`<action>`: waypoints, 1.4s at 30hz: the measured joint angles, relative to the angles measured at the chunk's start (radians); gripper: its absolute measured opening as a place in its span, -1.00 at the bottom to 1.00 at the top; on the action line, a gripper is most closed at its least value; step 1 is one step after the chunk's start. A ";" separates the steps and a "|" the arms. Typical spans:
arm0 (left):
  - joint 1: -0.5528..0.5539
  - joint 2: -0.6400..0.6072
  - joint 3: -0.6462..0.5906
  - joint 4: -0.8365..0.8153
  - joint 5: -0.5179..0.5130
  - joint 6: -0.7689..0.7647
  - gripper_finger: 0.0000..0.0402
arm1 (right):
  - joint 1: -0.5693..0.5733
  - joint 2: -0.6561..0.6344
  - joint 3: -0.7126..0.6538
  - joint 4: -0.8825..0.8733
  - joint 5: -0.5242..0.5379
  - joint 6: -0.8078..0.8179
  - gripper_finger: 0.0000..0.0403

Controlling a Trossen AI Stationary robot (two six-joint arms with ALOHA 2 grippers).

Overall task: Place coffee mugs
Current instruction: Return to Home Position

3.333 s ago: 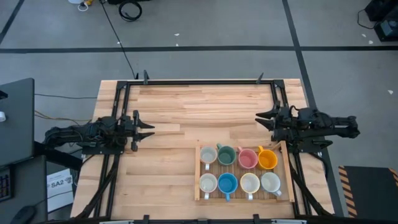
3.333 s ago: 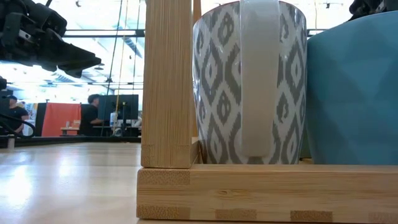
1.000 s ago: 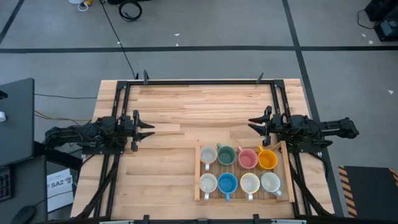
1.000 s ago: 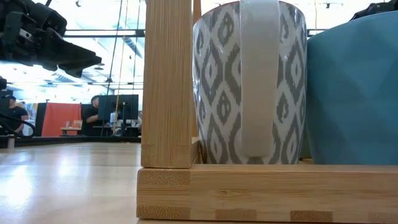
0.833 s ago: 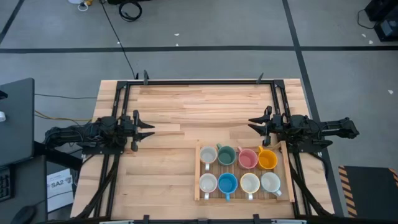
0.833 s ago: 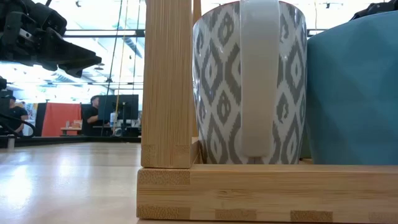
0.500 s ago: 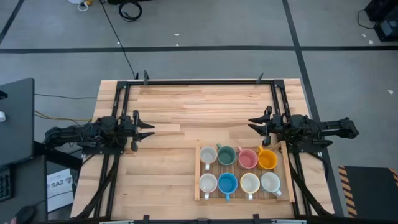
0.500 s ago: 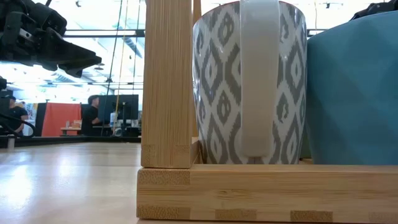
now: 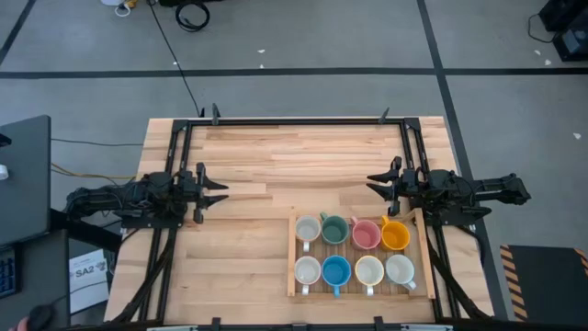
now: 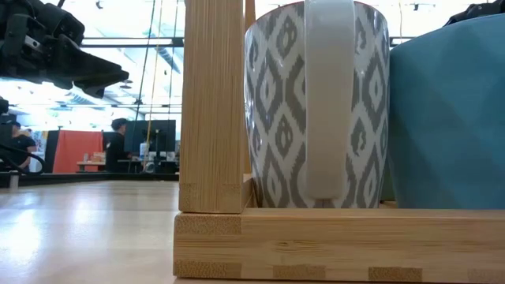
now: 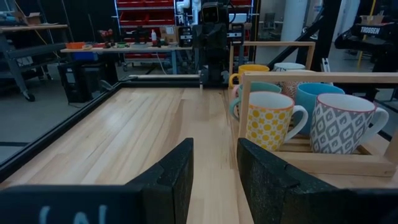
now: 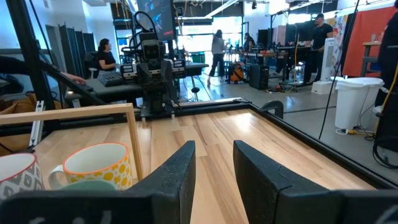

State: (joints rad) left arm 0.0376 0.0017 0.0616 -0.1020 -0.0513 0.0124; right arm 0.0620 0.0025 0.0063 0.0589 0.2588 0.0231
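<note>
Eight coffee mugs stand upright in two rows in a wooden tray near the table's near right. The far row is white, dark green, pink and orange. The near row is white, blue, cream and white. The low view shows a grey-patterned mug and the blue mug close up. My left gripper hovers open left of the tray. My right gripper hovers open just beyond the tray's far edge.
Bare wood lies across the table's far half and left of the tray. Black frame rails run along the table's edges. The tray has raised corner posts. People and workbenches show in the room beyond.
Nothing has moved in the last second. Against about three seconds ago, my right gripper stands slightly farther toward the table's left, still open above the tray's far edge.
</note>
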 joint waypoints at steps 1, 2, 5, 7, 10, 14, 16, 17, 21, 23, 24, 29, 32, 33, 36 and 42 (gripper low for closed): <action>0.000 0.000 0.000 0.000 0.000 0.000 -0.35 | 0.000 0.000 0.000 0.000 0.000 0.000 -0.43; 0.000 0.000 0.000 0.000 0.000 0.000 -0.35 | 0.000 0.000 0.000 0.000 0.000 0.000 -0.43; 0.000 0.000 -0.008 0.018 0.000 0.000 -0.35 | 0.000 0.000 0.000 0.000 0.000 0.000 -0.43; -0.001 0.000 -0.017 0.044 0.001 0.000 -0.35 | 0.000 0.000 0.000 0.000 0.000 0.000 -0.43; -0.003 0.000 -0.020 0.057 0.002 0.000 -0.35 | 0.000 0.000 0.000 0.000 0.000 0.000 -0.43; -0.003 0.000 -0.021 0.058 0.002 0.000 -0.35 | 0.000 0.000 0.000 0.000 0.000 0.000 -0.43; -0.003 0.000 -0.021 0.058 0.002 0.000 -0.35 | 0.000 0.000 0.000 0.000 0.000 0.000 -0.43; -0.003 0.000 -0.021 0.057 0.002 0.000 -0.35 | 0.000 0.000 0.000 0.000 0.000 0.000 -0.43; -0.003 0.000 -0.021 0.057 0.002 0.000 -0.35 | 0.000 0.000 0.000 0.000 0.000 0.000 -0.43; -0.003 0.000 -0.021 0.057 0.001 0.000 -0.35 | 0.000 0.000 0.000 0.000 0.000 0.000 -0.43; -0.003 0.000 -0.021 0.057 0.001 0.000 -0.35 | 0.000 0.000 0.000 0.000 0.000 0.000 -0.43; -0.003 0.000 -0.021 0.056 0.001 0.000 -0.35 | 0.000 0.000 0.000 0.000 0.000 0.000 -0.43; -0.003 0.000 -0.021 0.056 0.001 0.000 -0.35 | 0.000 0.000 0.000 0.000 0.000 0.000 -0.43; -0.003 0.000 -0.021 0.056 0.001 0.000 -0.35 | 0.000 0.000 0.000 0.000 0.000 0.000 -0.43; -0.003 0.000 -0.021 0.056 0.001 0.000 -0.35 | 0.000 0.000 0.000 0.000 0.000 0.000 -0.43; -0.003 0.000 -0.021 0.056 0.001 0.000 -0.35 | 0.000 0.000 0.000 0.000 0.000 0.000 -0.43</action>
State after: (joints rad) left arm 0.0349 0.0017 0.0402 -0.0463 -0.0505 0.0124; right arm 0.0620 0.0026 0.0063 0.0589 0.2588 0.0231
